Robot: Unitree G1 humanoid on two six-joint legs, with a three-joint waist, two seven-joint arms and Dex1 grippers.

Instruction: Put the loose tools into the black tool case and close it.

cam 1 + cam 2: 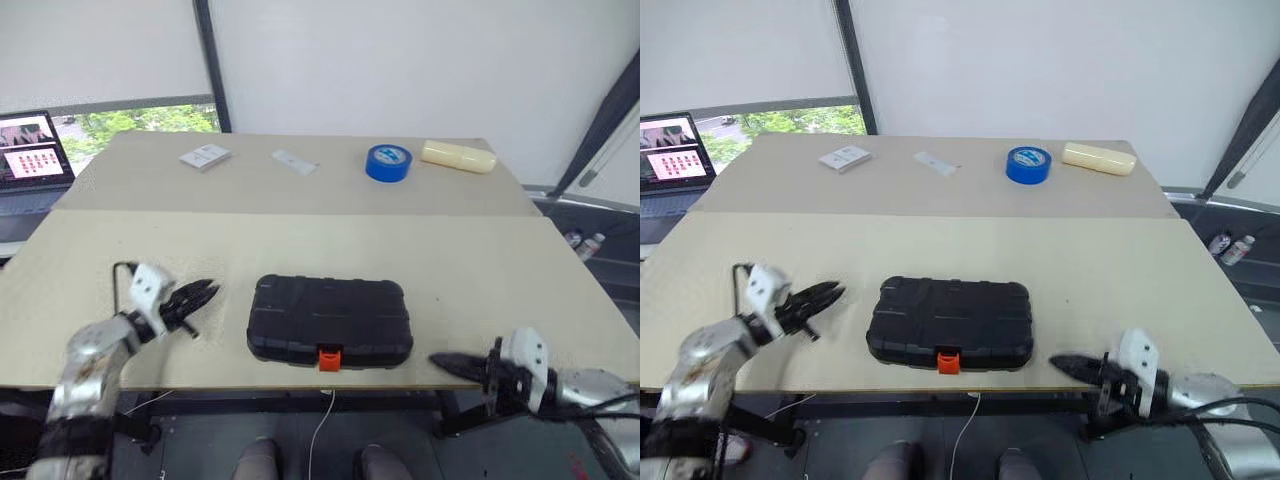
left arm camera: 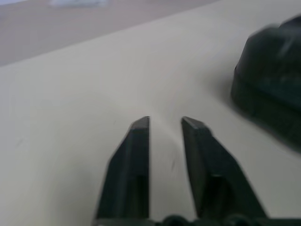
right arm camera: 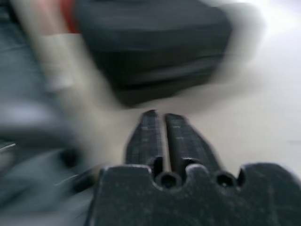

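1. Left end effector: above the desk just left of the black tool case, apart from it. In the left wrist view its fingers show a narrow gap and pinch nothing. Risk: a sideways sweep could shove the case.
2. Black tool case: lid down, lying at the desk's near edge, orange latch facing the robot. No loose tools lie on the desk, so the task appears complete. Risk: whether the latch is fully caught cannot be told; a nudge from either side could tip the case off the edge.
3. Right end effector: fingers pressed together, empty, at the near edge right of the case, only a small gap from it.
4. Open room: bare desk flanks the case on 2 sides; blue tape roll sits far back, clear.
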